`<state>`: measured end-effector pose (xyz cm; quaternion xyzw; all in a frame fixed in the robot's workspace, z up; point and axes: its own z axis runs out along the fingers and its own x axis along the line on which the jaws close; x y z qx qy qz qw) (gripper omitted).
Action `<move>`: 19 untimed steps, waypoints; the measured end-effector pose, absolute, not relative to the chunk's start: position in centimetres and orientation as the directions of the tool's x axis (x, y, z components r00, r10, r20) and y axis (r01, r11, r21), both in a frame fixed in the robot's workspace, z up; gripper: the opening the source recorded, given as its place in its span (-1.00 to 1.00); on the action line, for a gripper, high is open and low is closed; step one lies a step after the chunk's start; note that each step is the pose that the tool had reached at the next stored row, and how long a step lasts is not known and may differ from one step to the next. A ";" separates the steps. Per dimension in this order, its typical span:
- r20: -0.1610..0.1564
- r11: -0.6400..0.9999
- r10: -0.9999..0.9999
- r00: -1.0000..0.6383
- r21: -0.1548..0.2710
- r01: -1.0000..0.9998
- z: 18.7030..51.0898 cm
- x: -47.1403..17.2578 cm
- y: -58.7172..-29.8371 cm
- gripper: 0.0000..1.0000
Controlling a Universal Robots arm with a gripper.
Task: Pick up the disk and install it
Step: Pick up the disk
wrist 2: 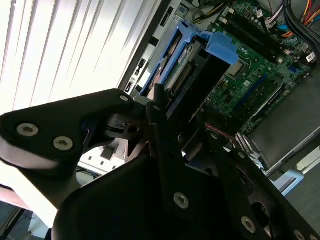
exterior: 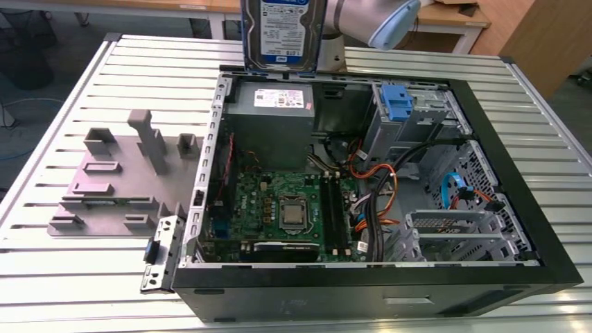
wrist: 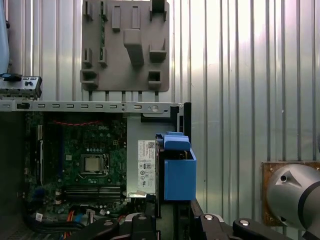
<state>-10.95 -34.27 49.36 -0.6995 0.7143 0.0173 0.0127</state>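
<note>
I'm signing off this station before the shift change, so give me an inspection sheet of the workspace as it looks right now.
Surface: slatted metal table, carrying an open computer case.
Job's things: disk upright in the air above the case's far edge, over the grey power-supply box; not yet installed.
Clutter: grey holder tray on the table, at the exterior view's left of the case.
Grippers: gripper, jaws shut on the disk.
Cables: orange, black and blue cables loose inside the case.
Surroundings: wooden desks beyond the table.
</note>
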 end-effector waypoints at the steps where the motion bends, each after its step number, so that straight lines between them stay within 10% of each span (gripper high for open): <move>1: -0.042 0.021 -0.999 -0.021 0.007 -1.000 49.4 -10.9 -34.3 -0.30; 19: -0.035 0.021 -0.999 -0.021 0.007 -1.000 48.6 -10.6 -34.4 -0.30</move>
